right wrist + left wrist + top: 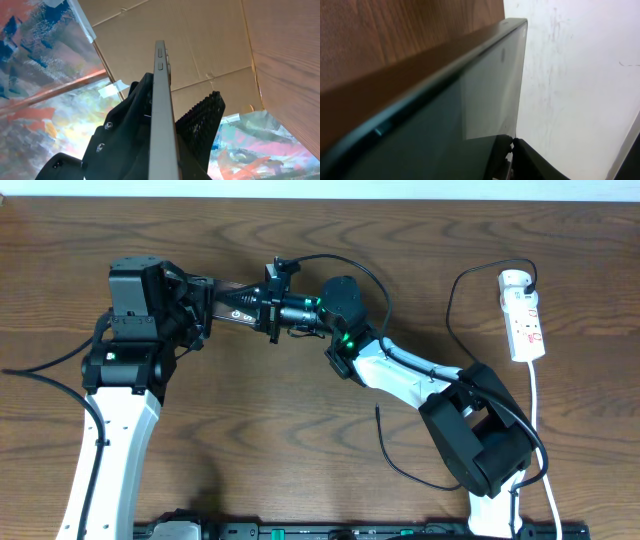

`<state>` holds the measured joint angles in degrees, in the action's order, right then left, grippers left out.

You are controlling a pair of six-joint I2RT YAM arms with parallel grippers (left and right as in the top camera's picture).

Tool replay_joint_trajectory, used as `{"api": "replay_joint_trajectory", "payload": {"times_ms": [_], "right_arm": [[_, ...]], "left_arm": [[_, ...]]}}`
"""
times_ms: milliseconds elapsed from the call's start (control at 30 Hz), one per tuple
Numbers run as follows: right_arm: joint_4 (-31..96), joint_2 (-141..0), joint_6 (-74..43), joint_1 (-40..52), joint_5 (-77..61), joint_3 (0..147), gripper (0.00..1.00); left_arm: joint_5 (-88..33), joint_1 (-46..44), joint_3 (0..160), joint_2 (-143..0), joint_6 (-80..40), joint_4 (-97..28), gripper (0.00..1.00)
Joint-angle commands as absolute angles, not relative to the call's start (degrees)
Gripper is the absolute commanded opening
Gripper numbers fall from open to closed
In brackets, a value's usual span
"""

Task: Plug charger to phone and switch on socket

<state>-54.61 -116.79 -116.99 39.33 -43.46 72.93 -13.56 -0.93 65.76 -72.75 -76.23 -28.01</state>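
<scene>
**Jaws of the right gripper shut on the phone, charger tip loose on the table**

Jaws of the right gripper [271, 305] are closed on the phone [236, 302]. The right wrist view shows it edge-on, with its side buttons facing the camera. It is clamped between two black fingers [202, 125], one of them with a ribbed pad pressed against its face. From overhead, the left gripper [203, 308] has its jaws around the opposite end of the phone but not shut on it. That arm's own camera shows a black fingertip, and the phone's dark glass and rim very close to the lens.

The phone spans the gap between the two grippers at the upper middle of the table [300, 450]. It is tilted onto its edge, and a strip of its bronze back with white lettering faces up.

The charger [386, 445] lies on the wood well apart from the phone. Its thin black cable curls beside the right arm's base. Its free tip [378, 411] rests on the table below the right forearm, joined to nothing.

The socket [524, 315] lies flat at the far right edge, with a black plug seated at its top end. Its white cord [541, 420] trails down toward the near edge. Red marks show on its face, but the switch positions are too small to read.
</scene>
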Motion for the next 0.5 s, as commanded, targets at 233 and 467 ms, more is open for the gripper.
{"api": "replay_joint_trajectory", "payload": {"times_ms": [233,467], "right_arm": [[-55.96,-116.38,-117.54,38.98,-43.77,73.71,0.01],[-55.96,-116.38,-117.54,38.81,-44.07,73.71,0.01]], "left_arm": [[-12.29,-0.93,67.2,-72.99,-75.5,-27.75,0.44],[-11.27,-0.95,67.2,-72.99,-75.5,-27.81,0.41]]}}
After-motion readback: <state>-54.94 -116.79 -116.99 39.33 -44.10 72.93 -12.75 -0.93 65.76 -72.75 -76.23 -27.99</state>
